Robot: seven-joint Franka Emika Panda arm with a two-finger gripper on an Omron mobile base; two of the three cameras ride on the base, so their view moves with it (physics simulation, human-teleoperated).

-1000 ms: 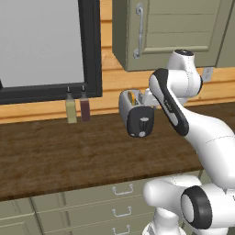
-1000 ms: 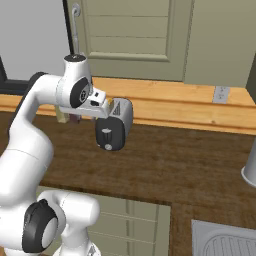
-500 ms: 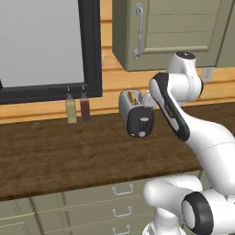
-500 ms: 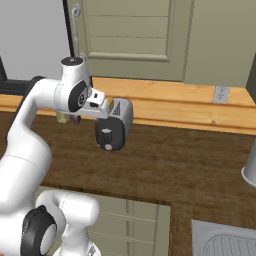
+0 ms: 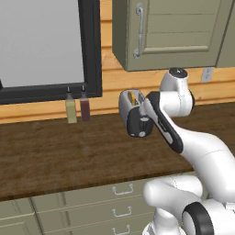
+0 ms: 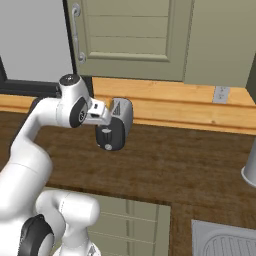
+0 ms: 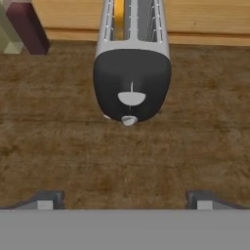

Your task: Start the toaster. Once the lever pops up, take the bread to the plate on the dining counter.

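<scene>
The silver-grey toaster (image 7: 132,53) stands on the dark wood worktop against the back wall, its black end panel facing me. A small knob (image 7: 128,120) sits at the bottom of that panel, under the pale half-round lever (image 7: 131,99). The bread (image 7: 118,13) shows as a yellow-tan strip deep in the left slot. My gripper (image 7: 124,201) is open, its fingertips (image 7: 46,200) wide apart and a short way back from the panel, holding nothing. The right base view has my hand (image 6: 98,112) close beside the toaster (image 6: 119,122). The plate and the dining counter are out of view.
Two small bottles (image 5: 71,108) (image 5: 85,106) stand left of the toaster (image 5: 133,114) under a black-framed window. Olive wall cabinets hang above and drawers (image 5: 121,189) sit below. A sink (image 6: 225,240) and a grey vessel (image 6: 250,170) lie to the right.
The jaws have opened wide from a partly closed stance. The arm's upper joint has dropped a little. The toaster and bottles have stayed put.
</scene>
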